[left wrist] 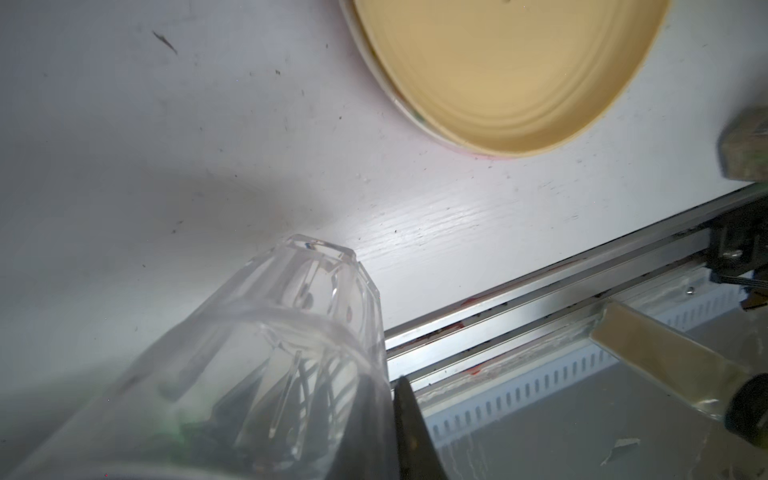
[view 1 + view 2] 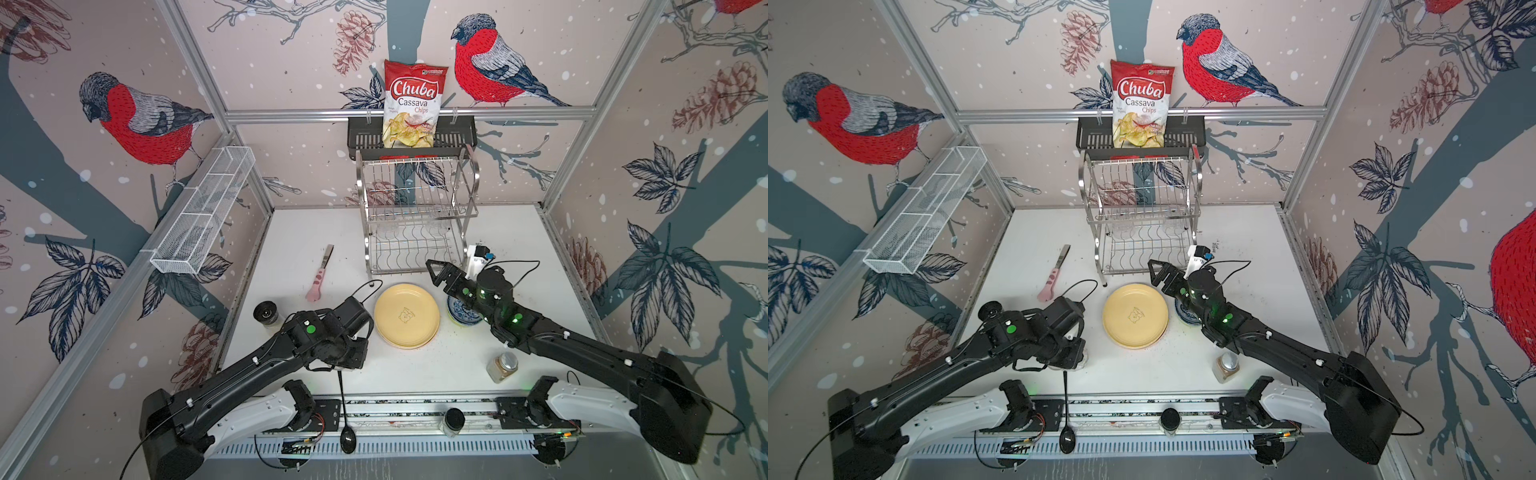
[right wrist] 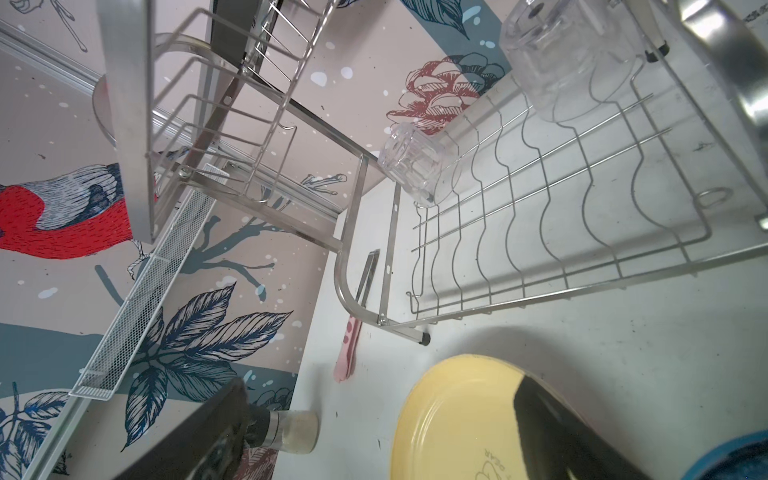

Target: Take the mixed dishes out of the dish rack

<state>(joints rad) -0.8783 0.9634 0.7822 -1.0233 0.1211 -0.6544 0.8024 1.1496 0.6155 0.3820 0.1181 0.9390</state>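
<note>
My left gripper (image 1: 392,415) is shut on the wall of a clear tumbler (image 1: 291,353), one finger inside and one outside, low over the table's front left; in both top views the wrist hides it. A yellow plate (image 2: 406,314) (image 2: 1135,316) tops a stack mid-table, with a pink rim showing beneath it in the left wrist view. My right gripper (image 2: 436,272) (image 3: 380,386) stands open and holds nothing, between the plate and the dish rack (image 2: 415,216) (image 2: 1142,216). Two clear tumblers (image 3: 415,166) (image 3: 557,54) lie on the rack's lower tier. A blue-white bowl (image 2: 459,311) sits under my right arm.
Spice jars stand at the left (image 2: 266,313), front right (image 2: 503,365) and on the front rail (image 2: 453,419). A black spoon (image 2: 345,415) lies across the rail. A pink-handled knife (image 2: 320,274) lies left of the rack. Chips bag (image 2: 411,104) on the black shelf; white mesh basket (image 2: 203,212) on the left wall.
</note>
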